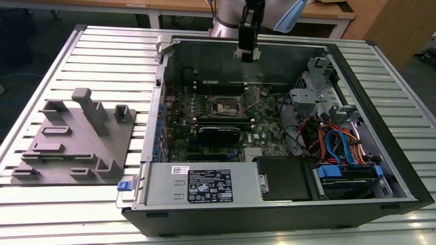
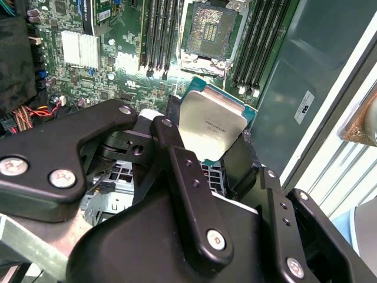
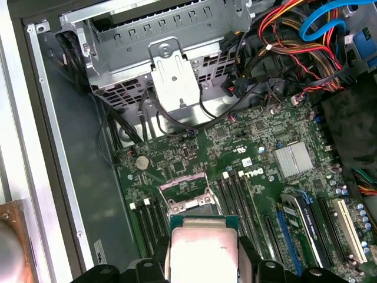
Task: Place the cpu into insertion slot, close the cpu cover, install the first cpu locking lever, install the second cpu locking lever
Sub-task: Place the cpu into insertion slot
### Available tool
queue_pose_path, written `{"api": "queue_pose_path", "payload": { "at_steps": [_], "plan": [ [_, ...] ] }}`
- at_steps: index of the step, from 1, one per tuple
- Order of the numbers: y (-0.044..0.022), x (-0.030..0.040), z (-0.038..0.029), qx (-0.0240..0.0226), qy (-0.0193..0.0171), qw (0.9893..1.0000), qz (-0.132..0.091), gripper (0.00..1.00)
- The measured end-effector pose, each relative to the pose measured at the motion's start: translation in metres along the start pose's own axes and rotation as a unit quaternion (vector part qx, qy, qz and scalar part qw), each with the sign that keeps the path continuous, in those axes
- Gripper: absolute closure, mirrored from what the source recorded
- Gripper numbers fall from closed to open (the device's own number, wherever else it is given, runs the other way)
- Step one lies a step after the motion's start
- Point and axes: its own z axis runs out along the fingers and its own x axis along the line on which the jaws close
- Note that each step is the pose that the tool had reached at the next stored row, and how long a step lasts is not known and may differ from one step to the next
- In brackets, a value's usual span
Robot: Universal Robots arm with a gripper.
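End effector (image 1: 246,55) grips the cpu (image 2: 212,122) by its edges, held well above the open slot (image 2: 211,30) in the board (image 1: 266,130); a tilted or offset descent could damage the slot or jam the chip.

A robotics lab — slatted aluminium bench (image 1: 102,56), opened computer case (image 1: 272,217).
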Motion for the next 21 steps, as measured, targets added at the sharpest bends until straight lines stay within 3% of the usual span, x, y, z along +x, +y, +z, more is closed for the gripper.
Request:
{"api": "queue_pose_path", "payload": {
  "at_steps": [21],
  "plan": [
    [0.0, 0.0, 0.0001, -0.0003, -0.0014, 0.9999, 0.015, 0.46]
  ]
}}
